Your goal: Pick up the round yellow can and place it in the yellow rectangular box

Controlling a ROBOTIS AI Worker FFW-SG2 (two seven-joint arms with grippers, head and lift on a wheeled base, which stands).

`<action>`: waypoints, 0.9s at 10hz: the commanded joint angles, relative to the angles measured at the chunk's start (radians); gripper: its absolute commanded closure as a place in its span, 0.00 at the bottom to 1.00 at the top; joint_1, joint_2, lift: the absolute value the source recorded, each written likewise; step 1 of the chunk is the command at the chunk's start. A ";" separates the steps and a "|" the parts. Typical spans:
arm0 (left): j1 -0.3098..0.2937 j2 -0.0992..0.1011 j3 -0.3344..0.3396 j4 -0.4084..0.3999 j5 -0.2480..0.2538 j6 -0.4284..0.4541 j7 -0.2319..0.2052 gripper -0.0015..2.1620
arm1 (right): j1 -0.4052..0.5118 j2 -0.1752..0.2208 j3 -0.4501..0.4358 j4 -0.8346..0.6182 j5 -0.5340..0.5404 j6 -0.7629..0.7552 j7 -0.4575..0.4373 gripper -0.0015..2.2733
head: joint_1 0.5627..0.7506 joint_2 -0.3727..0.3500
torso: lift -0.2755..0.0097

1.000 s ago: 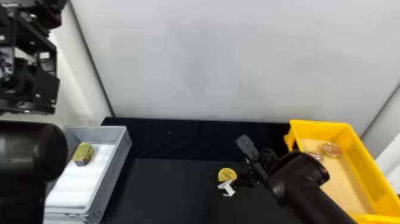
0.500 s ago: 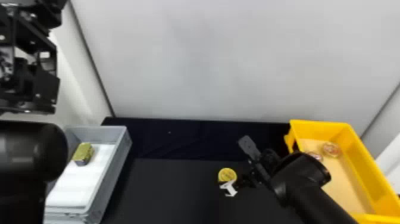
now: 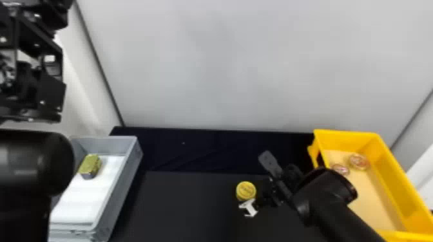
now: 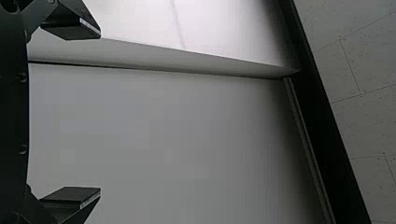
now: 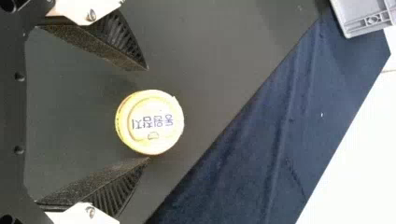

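Resting on the black worktop (image 3: 187, 206), the round yellow can (image 3: 245, 190) is showing between the tips of the right gripper (image 3: 260, 199), whose fingers (image 5: 93, 44) are standing apart; the yellow rectangular box (image 3: 348, 138) is holding two round reddish items (image 3: 359, 161).

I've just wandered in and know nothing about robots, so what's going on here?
A robot is working at a black table. Its right gripper is down by a round yellow can, fingers apart with the can at their tips, so it isn't gripped. The can is meant for the yellow box on the right, which has two round items in it. The left arm is at the left, its gripper open with nothing in it.
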 commanded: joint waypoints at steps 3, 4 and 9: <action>-0.003 0.001 -0.004 0.002 0.000 0.000 0.000 0.05 | -0.003 0.006 -0.002 0.019 -0.015 -0.011 -0.029 0.14 | 0.53 0.59 | 0.96; -0.003 0.001 -0.003 0.002 0.000 0.000 0.000 0.05 | -0.001 0.006 -0.002 0.014 -0.016 0.000 -0.033 0.24 | 0.53 0.59 | 0.96; 0.005 0.003 0.005 -0.003 0.000 0.000 0.000 0.05 | 0.006 0.004 -0.001 -0.001 -0.018 0.002 -0.029 0.28 | 0.53 0.59 | 0.96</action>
